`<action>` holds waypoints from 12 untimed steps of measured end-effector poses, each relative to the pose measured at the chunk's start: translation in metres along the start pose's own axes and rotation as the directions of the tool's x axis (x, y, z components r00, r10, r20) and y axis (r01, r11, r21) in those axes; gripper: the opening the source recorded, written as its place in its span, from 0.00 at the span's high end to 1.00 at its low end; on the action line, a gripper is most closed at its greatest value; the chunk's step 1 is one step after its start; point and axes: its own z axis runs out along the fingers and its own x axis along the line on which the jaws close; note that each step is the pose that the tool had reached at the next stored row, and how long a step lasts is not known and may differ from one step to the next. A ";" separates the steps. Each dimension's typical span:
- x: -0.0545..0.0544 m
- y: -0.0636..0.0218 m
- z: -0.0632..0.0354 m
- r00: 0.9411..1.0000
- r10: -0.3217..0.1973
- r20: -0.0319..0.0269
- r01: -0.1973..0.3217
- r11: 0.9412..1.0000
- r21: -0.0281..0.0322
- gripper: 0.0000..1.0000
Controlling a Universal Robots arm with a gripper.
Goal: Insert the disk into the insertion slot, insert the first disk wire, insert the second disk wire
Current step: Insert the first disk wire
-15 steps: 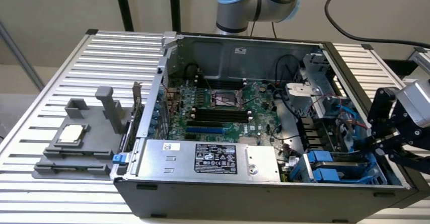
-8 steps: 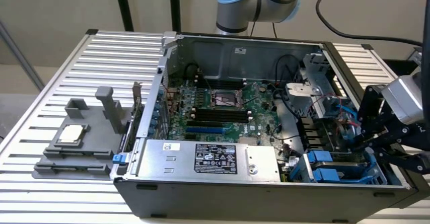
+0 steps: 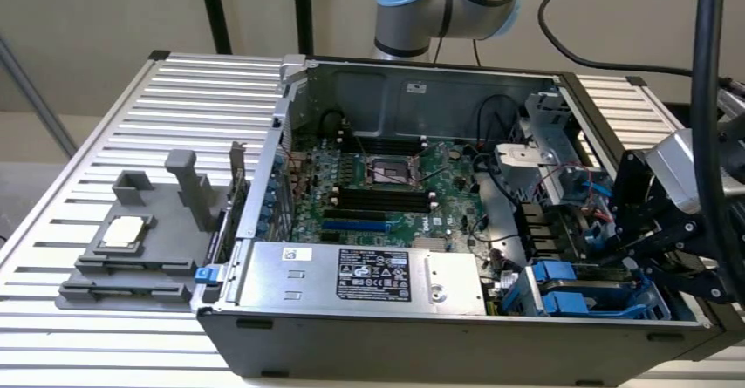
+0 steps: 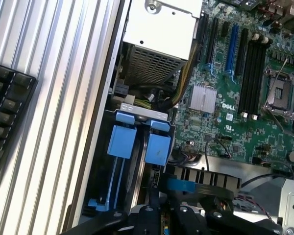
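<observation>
1. The black, angular gripper (image 3: 638,241) hangs at the corner of the open tower case (image 3: 349,336) on the exterior view's right, close by the insertion slot (image 3: 582,294). It's nearly closed.
2. The slot (image 4: 118,171) is a grey sheet-metal bay topped with glossy, squared blue clips (image 4: 123,141).
3. A flat dark slab with a blue edge (image 4: 182,185) sits just beside the gripper (image 4: 171,215). Whether that's the disk, I can't tell.
4. Nearby are the boxy silver power supply (image 3: 361,275), the green motherboard (image 3: 385,179) and the ribbed metal table (image 3: 105,144).
</observation>
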 end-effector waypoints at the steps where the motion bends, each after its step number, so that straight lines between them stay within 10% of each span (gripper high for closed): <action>1: 0.000 0.0001 0.0000 1.000 0.005 -0.007 -0.005 1.000 -0.001 0.83; 12: -0.006 -0.0023 0.0031 0.997 0.042 -0.069 -0.044 0.999 -0.020 0.83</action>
